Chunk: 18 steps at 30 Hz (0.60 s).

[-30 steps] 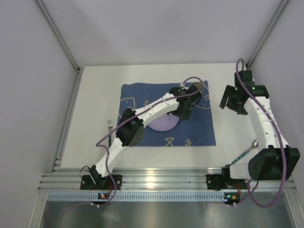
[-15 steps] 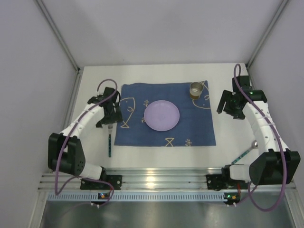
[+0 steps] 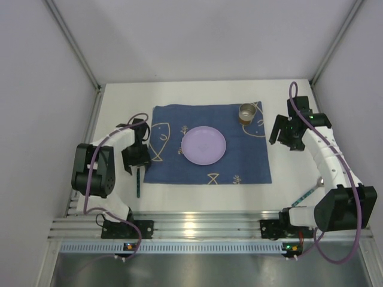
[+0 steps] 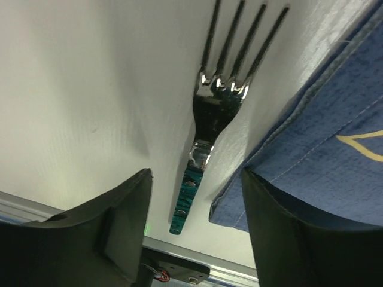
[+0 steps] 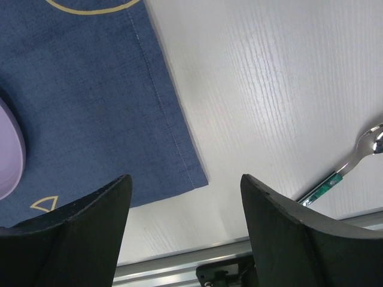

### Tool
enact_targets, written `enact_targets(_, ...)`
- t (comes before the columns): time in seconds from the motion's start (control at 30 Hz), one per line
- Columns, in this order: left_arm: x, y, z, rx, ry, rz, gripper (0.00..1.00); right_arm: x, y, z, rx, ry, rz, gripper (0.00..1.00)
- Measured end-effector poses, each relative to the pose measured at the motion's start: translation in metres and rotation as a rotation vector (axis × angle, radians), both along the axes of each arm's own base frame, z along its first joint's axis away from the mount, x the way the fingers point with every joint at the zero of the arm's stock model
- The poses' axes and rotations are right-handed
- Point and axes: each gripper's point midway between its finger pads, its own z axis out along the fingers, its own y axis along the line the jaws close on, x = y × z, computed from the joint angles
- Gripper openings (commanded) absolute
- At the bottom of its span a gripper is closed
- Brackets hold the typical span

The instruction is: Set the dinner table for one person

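Note:
The white dinner table (image 3: 179,92) carries a dark blue cloth (image 3: 239,161) with a purple plate (image 3: 203,145) in its middle and a small metal cup (image 3: 247,112) at its far right corner. A fork (image 3: 138,179) with a green handle lies just left of the cloth. My left gripper (image 3: 136,156) hangs open above it. In the left wrist view the fork (image 4: 216,101) lies between the open fingers (image 4: 119,221), untouched. My right gripper (image 3: 287,133) is open and empty above the table, right of the cloth. A green-handled spoon (image 3: 310,192) lies at the near right.
The cloth's near left corner (image 4: 311,155) lies right beside the fork. In the right wrist view the cloth's corner (image 5: 108,101), the plate's rim (image 5: 9,155) and the spoon (image 5: 344,167) show. An aluminium rail (image 3: 197,224) runs along the near edge. Walls enclose the table.
My left arm has swung from the cup at the far right of the cloth back to the left side, and now sits low over the fork. My right gripper drifted slightly left.

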Motion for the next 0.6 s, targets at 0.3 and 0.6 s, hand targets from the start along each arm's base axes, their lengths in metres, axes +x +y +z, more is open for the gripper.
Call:
enact_targets(0.3, 0.0055, -0.0044, -0.0056, -0.059, 0.04, 0.005, 0.18, -0.0019, -0.0066, 0.002, -0.033, -0.003, -0.014, 0.74)
enact_targets(0.6, 0.0041, 0.0013, -0.0044, -0.047, 0.054, 0.004, 0.0, -0.003, -0.0081, 0.0067, -0.041, -0.004, -0.016, 0.74)
